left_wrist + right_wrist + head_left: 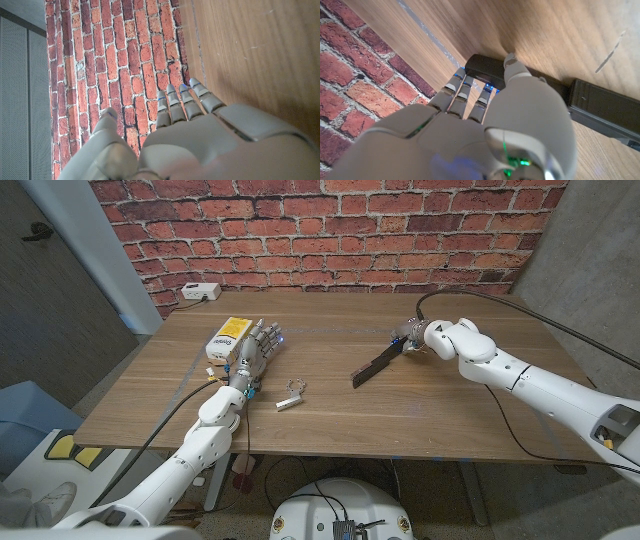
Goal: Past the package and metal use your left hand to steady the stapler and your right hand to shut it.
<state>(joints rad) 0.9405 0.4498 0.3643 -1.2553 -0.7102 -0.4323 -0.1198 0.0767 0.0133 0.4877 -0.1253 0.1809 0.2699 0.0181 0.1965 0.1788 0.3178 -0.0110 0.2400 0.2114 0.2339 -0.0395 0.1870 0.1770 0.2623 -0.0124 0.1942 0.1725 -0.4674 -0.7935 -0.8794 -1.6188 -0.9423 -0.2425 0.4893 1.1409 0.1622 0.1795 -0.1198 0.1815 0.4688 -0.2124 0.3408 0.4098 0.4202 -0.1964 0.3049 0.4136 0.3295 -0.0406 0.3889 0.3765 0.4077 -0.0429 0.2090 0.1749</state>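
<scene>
Bare table (pixel 450 415) is lying around the stapler (pixel 372 366), right hand (pixel 418 340) open around its end; left hand (pixel 255 348) is spreading beside the package (pixel 227 339).

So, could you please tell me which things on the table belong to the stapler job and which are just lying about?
For the job:
- black stapler
- right hand, at the stapler's far end
- left hand, by the package

Lying about:
- yellow and white package
- small metal piece
- white box by the wall

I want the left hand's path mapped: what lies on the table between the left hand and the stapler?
In the head view, a small metal piece lies between the left hand and the black stapler; the rest is bare wooden table.
</scene>
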